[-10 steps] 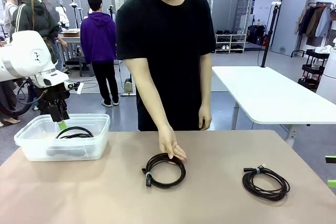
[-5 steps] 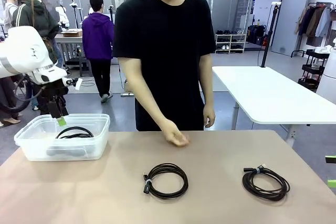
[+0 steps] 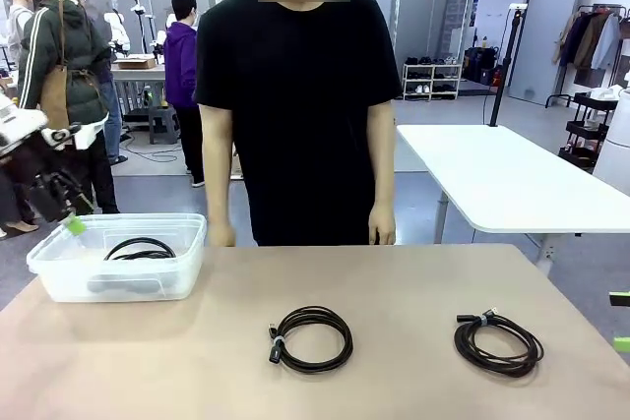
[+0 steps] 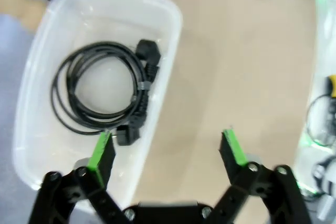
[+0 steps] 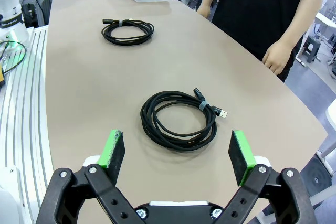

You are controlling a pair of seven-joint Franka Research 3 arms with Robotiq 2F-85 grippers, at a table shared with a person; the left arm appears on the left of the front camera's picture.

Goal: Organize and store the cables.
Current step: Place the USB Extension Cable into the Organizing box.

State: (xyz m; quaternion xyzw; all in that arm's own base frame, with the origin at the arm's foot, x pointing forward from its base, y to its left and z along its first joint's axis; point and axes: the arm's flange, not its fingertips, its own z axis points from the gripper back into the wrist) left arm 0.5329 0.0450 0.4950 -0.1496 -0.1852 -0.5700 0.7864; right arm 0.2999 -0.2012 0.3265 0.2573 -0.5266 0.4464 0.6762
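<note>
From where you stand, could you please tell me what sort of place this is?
Most likely a robotics lab in an open workshop hall: a white worktable, a clothes rack, and people around a cluttered bench farther back.

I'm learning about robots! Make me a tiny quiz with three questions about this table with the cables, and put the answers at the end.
1. True or false: the clear tub has one coiled cable in it.
2. How many cables lie on the table outside the tub? A) one B) two C) four
3. Fill in the gap: the left end effector has its jaws ____ and holds nothing.

Key:
1. True.
2. B: the middle cable and the right cable.
3. Open.
</note>
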